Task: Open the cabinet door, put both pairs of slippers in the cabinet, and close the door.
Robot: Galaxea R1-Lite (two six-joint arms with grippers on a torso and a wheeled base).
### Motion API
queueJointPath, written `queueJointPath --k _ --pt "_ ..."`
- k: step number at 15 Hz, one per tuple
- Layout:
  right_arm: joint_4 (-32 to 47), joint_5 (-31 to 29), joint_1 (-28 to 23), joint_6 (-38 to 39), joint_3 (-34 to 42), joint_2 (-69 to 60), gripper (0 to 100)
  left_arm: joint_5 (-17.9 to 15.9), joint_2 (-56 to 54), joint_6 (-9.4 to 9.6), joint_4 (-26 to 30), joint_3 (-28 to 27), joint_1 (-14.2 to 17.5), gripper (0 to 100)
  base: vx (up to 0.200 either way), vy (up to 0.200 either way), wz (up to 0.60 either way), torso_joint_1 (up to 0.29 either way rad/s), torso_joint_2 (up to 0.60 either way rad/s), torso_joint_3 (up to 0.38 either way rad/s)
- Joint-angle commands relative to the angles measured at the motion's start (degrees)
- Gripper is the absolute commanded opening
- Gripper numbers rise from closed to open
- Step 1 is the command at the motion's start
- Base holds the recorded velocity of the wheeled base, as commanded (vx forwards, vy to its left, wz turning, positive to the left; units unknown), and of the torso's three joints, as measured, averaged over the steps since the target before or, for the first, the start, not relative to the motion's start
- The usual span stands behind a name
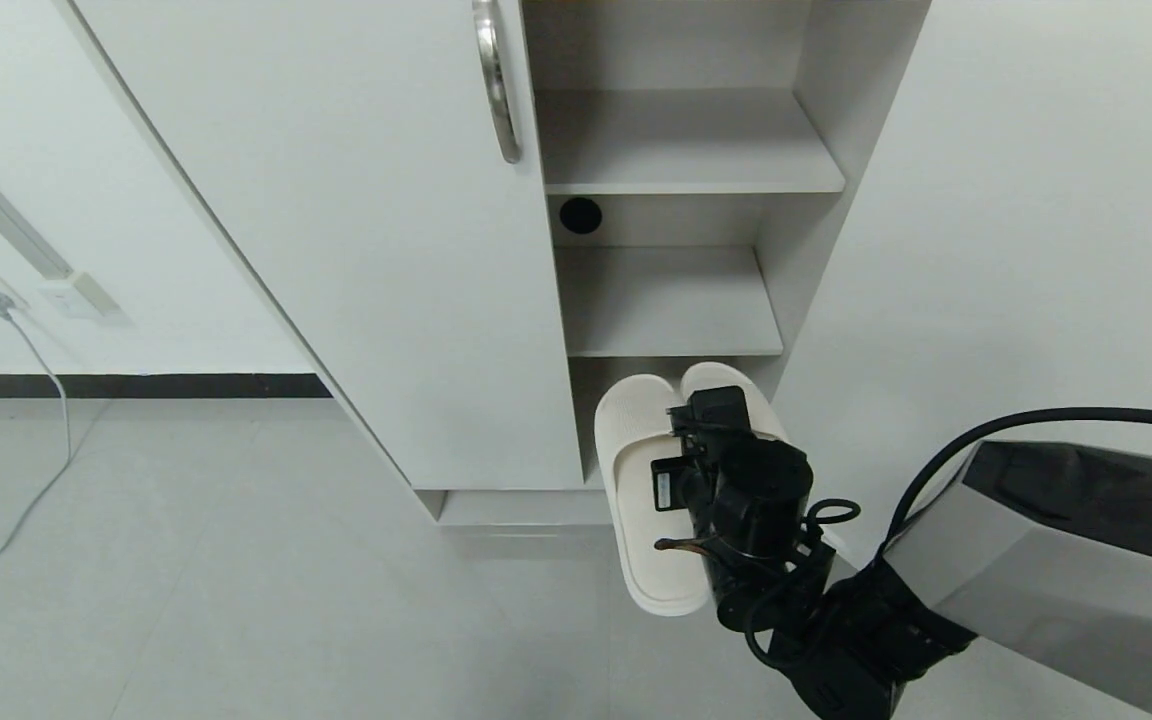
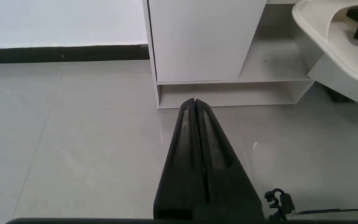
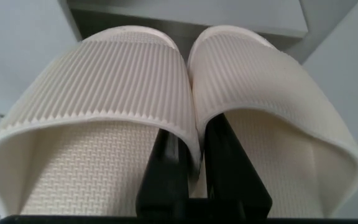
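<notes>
One pair cream slippers [image 1: 636, 480] pinched by right hand [image 3: 193, 155], fingers clamped on touching inner straps, held before open cabinet [image 1: 816, 230], level with bottom shelf. Light, soft foam, likely bendy; strap grip suits. Left hand [image 2: 194, 112] pressed closed, empty.

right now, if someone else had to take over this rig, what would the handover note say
Right gripper: shut on the pair of cream slippers, pinching the inner strap edges together, held in front of the bottom compartment of the cabinet.
Left gripper: shut, holding nothing, above the floor, pointing at the cabinet base.
Done: door open, one pair picked up.
Left: set this pair inside, fetch and store the second pair, close the door.
</notes>
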Motion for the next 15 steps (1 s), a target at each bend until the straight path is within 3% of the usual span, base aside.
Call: queueJointPath --k 1,9,15 --pt "0.0 0.0 0.0 0.0 -0.1 0.3 0 0.0 0.1 0.02 0.0 0.0 0.0 0 0.2 0.0 0.0 0.012 0.0 0.002" --pt "-0.1 0.0 0.1 -0.1 -0.3 -0.3 0 0.0 0.1 0.02 0.0 0.0 0.0 0 0.2 0.0 0.0 0.005 0.0 0.001" --pt "1.6 0.7 -4.0 -0.3 -6.8 2.8 0 0.1 0.1 -0.16 0.0 0.0 0.0 0 0.0 0.0 0.0 0.0 0.0 0.0"
